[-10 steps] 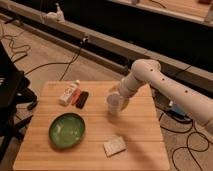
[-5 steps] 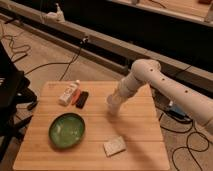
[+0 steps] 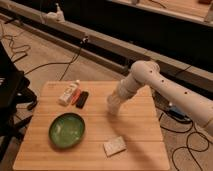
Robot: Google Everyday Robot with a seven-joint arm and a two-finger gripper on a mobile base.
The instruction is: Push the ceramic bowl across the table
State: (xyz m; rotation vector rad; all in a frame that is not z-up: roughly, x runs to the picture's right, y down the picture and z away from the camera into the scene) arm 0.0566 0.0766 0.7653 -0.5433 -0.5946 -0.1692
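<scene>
Over the middle of the table (image 3: 142, 125) hangs the gripper (image 3: 114, 104), a pale shape; whether it is parted or closed cannot be told. Its white arm (image 3: 155, 82) is cut off at the right edge. The green bowl (image 3: 67, 130) sits front left, well apart from it. A pale block (image 3: 114, 146) lies near the front. At the back left lie a white bottle (image 3: 69, 93) and a dark bar (image 3: 82, 99), their labels illegible.

1. Warm light from overhead falls on the desk (image 3: 142, 127), the brightest surface; the floor (image 3: 45, 55) and the background are dim.
2. The pincer (image 3: 114, 106) hangs over the desk's middle, right of the ceramic bowl (image 3: 66, 131), with a soft shadow beneath it.
3. The bowl's inside shows a faint sheen.
4. The white arm (image 3: 150, 77) looks pale, almost washed out.
</scene>
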